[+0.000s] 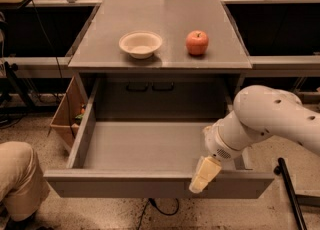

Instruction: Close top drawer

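Camera view places the gripper (pixel 202 176) at the front edge of the top drawer (pixel 125 186); you cannot tell its grip state. Pushing off-centre may jam it.

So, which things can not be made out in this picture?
All in the camera view:
- Tool, at the top drawer's front wall: contact unclear, arm cut by right edge.
- Cardboard box contents: hidden by the drawer side.
- Person: cut by bottom-left corner.

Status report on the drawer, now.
End effector at front edge, right side. Top drawer wide open. Bowl, apple on cabinet top, out of its path.
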Tool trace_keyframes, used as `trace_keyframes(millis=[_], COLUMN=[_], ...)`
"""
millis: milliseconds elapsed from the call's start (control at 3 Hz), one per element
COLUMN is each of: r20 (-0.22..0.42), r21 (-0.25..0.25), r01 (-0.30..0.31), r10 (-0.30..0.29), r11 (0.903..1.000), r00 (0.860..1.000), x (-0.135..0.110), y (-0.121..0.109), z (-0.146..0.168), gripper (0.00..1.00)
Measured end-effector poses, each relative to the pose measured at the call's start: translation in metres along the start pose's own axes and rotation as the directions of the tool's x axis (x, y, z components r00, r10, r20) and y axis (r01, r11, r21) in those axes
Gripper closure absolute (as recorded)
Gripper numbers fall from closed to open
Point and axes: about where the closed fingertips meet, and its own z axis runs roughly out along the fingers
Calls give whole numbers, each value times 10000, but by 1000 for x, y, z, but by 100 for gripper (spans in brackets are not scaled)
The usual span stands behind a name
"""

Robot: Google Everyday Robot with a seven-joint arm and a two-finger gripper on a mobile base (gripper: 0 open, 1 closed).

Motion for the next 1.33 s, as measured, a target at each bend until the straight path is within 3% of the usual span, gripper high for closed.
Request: trace_keyframes(millis=[667, 1000, 1333], r20=[-40, -40, -40], r21=[344, 344, 345], r01=[236, 236, 237], r10=[-235, -235, -236], r11=[9991, 9991, 9991], r00=[9997, 9997, 9997], x=[-10, -12, -12], y=[-15, -13, -12], z=[30, 23, 23], gripper=[43, 40, 31])
